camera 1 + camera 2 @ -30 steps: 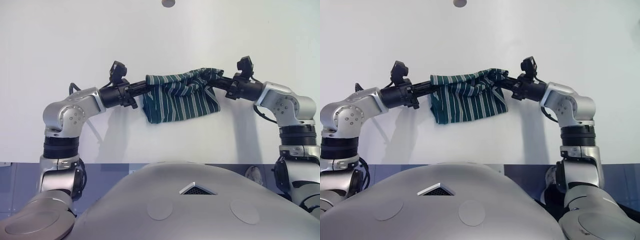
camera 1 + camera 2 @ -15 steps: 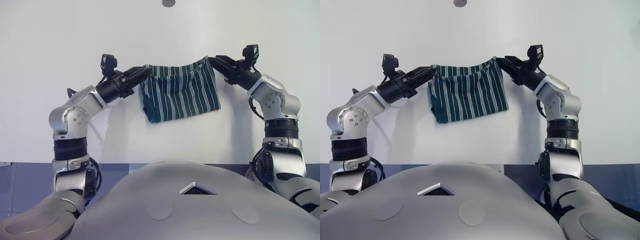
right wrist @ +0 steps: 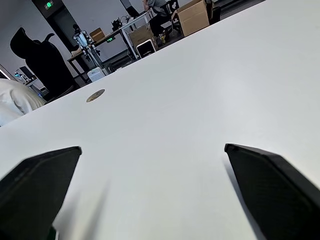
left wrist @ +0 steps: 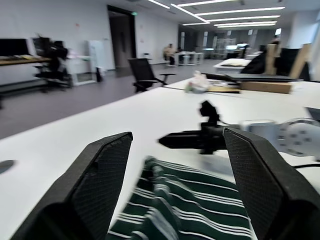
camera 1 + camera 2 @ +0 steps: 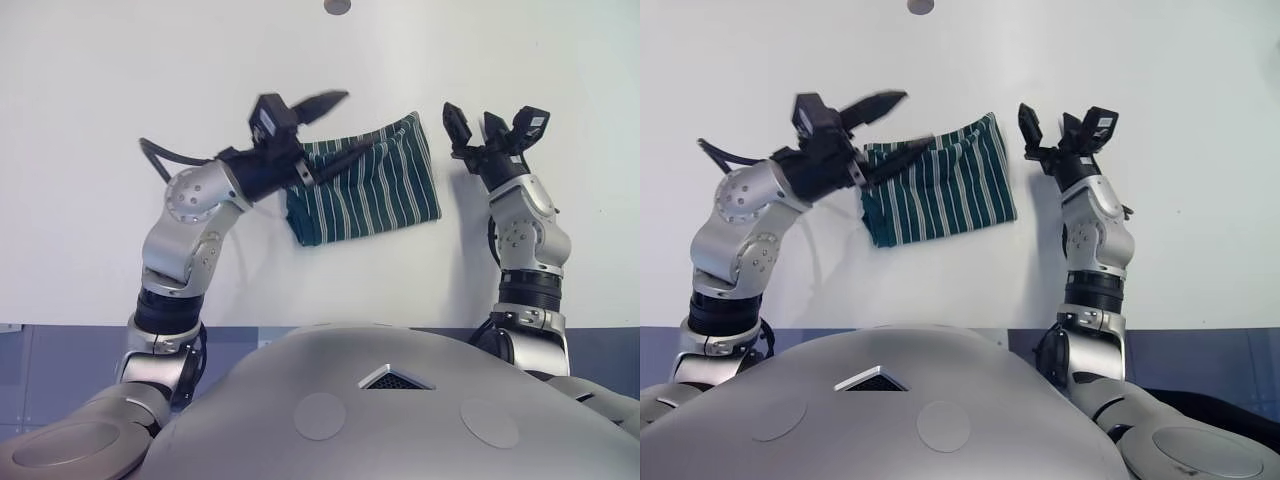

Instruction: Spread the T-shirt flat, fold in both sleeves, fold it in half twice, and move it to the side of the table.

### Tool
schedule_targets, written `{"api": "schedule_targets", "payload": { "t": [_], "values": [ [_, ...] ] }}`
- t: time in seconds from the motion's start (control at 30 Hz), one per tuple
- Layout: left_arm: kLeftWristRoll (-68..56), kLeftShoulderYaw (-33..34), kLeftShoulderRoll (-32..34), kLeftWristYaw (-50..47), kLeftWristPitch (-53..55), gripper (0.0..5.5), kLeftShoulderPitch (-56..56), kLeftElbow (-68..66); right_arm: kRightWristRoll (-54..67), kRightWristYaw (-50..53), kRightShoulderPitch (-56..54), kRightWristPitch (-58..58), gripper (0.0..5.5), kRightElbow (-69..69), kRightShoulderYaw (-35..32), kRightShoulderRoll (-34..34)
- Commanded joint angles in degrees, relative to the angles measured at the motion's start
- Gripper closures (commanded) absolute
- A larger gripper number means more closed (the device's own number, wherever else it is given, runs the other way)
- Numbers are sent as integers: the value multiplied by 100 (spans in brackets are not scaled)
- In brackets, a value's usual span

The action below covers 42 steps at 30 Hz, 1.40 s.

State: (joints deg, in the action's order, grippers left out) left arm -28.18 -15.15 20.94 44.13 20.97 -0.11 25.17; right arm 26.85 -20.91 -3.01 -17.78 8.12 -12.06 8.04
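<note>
The T-shirt point(image 5: 370, 192), dark green with thin white stripes, lies folded into a small rectangle on the white table point(image 5: 100, 90). My left gripper point(image 5: 337, 128) is open and raised over the shirt's left part, with nothing between its fingers. In the left wrist view the shirt point(image 4: 186, 216) lies below the two spread fingers point(image 4: 97, 187). My right gripper point(image 5: 472, 118) is open just right of the shirt's far right corner, apart from the cloth. Its fingers point(image 3: 272, 182) frame bare tabletop in the right wrist view.
A small round disc point(image 5: 337, 6) is set into the table at its far side, also seen as the disc point(image 3: 95, 95). Bare table stretches left and right of the shirt. Desks and chairs stand in the room behind.
Both grippers held the shirt's far corners before; now both have let go, opened and moved away. The shirt rests folded on the table.
</note>
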Motion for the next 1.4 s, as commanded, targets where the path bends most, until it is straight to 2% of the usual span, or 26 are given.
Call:
{"api": "schedule_targets", "payload": {
  "t": [0.03,0.23,0.53,0.67,0.8,0.9,1.0,1.13,1.27,1.4],
  "values": [
    [159,-603,397,672,238,215,49,-397,-150,122,86,71,14,5,163,-188],
    [1434,-1086,25,70,-146,215,-567,-1641,-200,291,112,216,14,108,140,-382],
    [2196,-964,-561,-776,-431,215,-791,-2746,-150,495,48,634,14,500,-467,-259],
    [2617,-982,-555,-1131,-325,215,-809,-3148,-67,673,-72,818,14,611,-891,-106],
    [2921,-600,-690,-2095,195,215,-901,-3875,-84,740,-219,995,14,818,-1111,20],
    [2500,607,-1115,-3396,169,215,-1897,-5256,-148,748,-327,1143,14,1028,-1093,-33],
    [2197,1609,-1193,-4658,-549,215,-3133,-7015,-182,719,-440,1300,14,1277,-1095,-35],
    [2115,2358,-912,-5944,-1575,215,-4388,-8990,-214,796,-713,1672,14,1796,-1241,0],
    [2024,2926,-443,-6504,-1983,215,-4860,-9908,-251,839,-954,2097,14,2344,-1265,-136],
    [2178,3051,-225,-6218,-2207,215,-5368,-10069,-271,831,-1020,2510,14,2726,-1286,-182]
  ]
}}
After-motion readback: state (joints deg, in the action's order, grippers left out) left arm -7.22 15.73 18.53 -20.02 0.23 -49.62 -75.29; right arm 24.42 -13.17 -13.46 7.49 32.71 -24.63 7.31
